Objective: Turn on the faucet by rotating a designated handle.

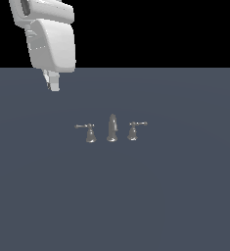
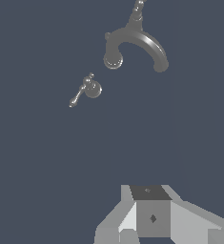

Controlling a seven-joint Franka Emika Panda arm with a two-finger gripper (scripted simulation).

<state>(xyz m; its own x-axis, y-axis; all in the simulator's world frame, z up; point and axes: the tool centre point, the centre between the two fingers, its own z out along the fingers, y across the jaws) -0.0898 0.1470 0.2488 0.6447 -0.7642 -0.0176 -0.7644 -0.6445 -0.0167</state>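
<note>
Since the handle [image 1: 88, 131] is rigid, slick metal, we judge its thin lever arm the purchase point (tool [image 1: 53, 84] well apart, opening indeterminable, holding nothing).

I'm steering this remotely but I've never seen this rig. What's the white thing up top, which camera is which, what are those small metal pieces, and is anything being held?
The white shape is a simulated robot arm; its gripper hangs at its lower end, away from the metal pieces and holding nothing. Whether it is open cannot be told. One picture comes from a camera off the arm, the other from its wrist, looking down. On the grey floor stands a faucet: a spout between two lever handles. The handle to turn has its arm pointing to the exterior view's left; the other handle mirrors it.
</note>
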